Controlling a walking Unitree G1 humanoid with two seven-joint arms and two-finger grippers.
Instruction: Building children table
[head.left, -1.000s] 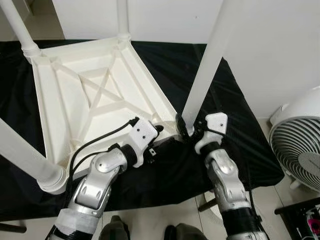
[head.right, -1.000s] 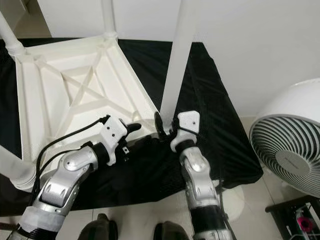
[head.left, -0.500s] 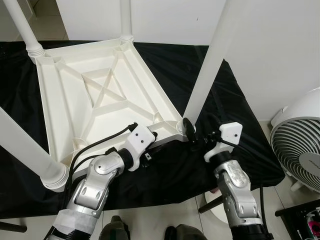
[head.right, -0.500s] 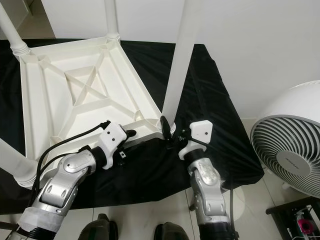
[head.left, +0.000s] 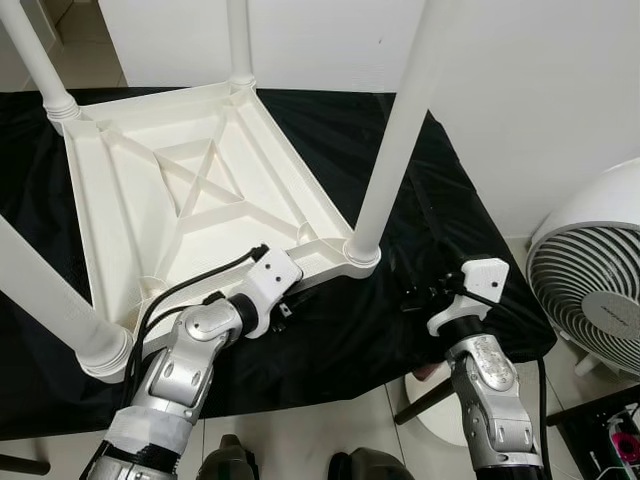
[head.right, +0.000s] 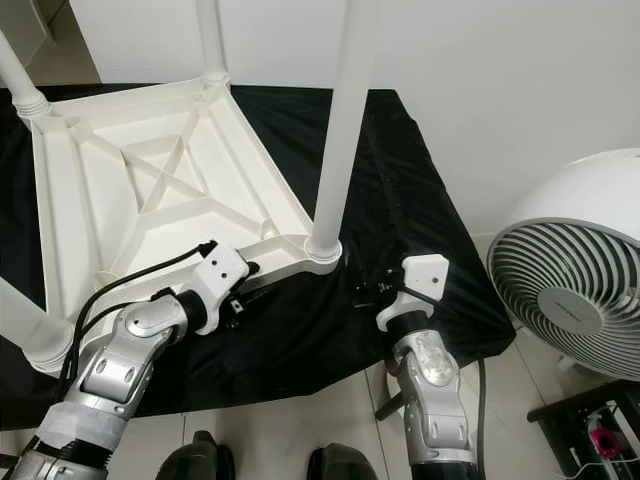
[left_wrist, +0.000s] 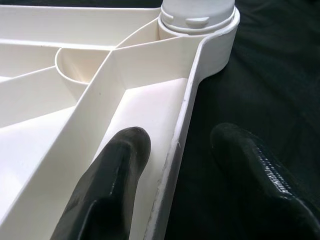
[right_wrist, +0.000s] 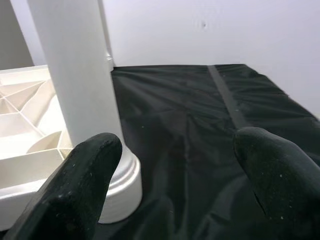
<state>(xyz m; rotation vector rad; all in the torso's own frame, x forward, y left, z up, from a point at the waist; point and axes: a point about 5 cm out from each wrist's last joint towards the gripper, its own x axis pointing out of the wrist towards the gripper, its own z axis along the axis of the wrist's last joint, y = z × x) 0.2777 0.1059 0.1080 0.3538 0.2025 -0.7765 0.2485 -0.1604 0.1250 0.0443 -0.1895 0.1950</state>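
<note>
A white plastic children's table (head.left: 190, 190) lies upside down on a black cloth (head.left: 450, 200), its legs pointing up. The near-right leg (head.left: 395, 130) stands in its corner socket (head.left: 360, 252). My left gripper (left_wrist: 181, 144) is open astride the table's near rim (left_wrist: 175, 160), close to that socket: one finger (left_wrist: 122, 155) rests inside the rim, the other (left_wrist: 240, 150) outside over the cloth. To the right of the leg, my right gripper (right_wrist: 180, 150) is open and holds nothing. It hangs a short way from the leg (right_wrist: 80, 70) without touching it.
Other legs rise at the far-left corner (head.left: 40, 60), the far corner (head.left: 238, 45) and the near-left corner (head.left: 50, 310). A white fan (head.left: 590, 300) stands on the floor at the right. A white wall (head.left: 520, 90) runs behind. A round white base (head.left: 440, 410) lies by the cloth's near edge.
My right gripper has let go of the base of the near-right leg and drawn back to the right, toward me. The left gripper stays at the rim.
</note>
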